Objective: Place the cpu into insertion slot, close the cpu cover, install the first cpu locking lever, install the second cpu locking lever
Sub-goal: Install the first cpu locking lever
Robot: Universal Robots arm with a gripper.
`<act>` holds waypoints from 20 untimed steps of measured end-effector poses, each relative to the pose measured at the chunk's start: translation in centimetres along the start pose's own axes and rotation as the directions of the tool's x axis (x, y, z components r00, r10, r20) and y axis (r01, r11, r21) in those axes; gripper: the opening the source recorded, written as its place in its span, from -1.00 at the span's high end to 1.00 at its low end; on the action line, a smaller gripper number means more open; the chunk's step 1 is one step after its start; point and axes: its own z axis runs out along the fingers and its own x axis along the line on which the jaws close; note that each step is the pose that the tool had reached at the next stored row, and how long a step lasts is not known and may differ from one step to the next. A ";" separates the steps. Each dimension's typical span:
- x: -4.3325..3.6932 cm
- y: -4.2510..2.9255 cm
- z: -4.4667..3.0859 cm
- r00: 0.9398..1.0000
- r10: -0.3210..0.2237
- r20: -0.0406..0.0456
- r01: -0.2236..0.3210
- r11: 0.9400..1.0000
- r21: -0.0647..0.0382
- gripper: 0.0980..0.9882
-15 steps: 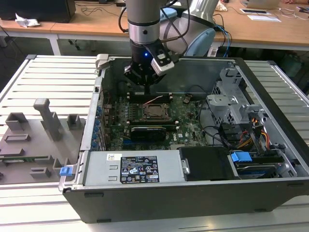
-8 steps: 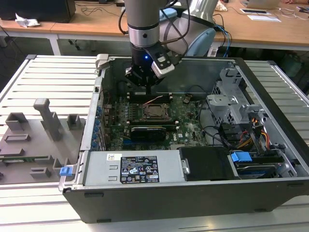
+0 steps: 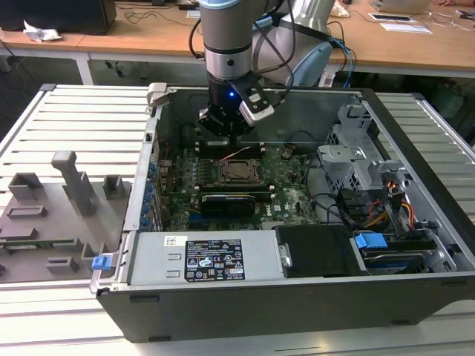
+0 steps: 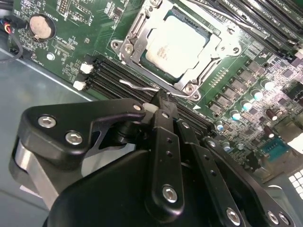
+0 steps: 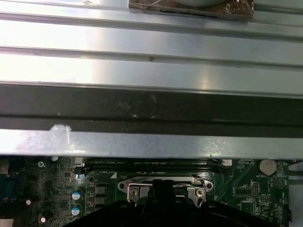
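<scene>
Jaws drawn tight together with nothing clearly pinched, and the gripper [image 4: 161,100] has its tip right at the wire locking lever [image 4: 137,86]. Just beyond the tip, the cpu [image 4: 176,41] lies seated flat under the closed cpu cover [image 4: 134,35].

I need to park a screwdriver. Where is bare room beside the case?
The table slats beyond the grey fixture blocks, at the exterior view's left, are bare. Crowded: around the cpu by the tool, and the cables by the drive cage.
</scene>
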 end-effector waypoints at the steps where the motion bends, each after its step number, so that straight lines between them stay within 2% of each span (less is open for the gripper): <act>1: 0.01 -0.01 0.10 1.000 0.000 0.000 0.000 1.000 0.000 0.98; 20: 0.08 -0.05 0.84 1.000 0.000 0.000 0.000 1.000 0.000 0.98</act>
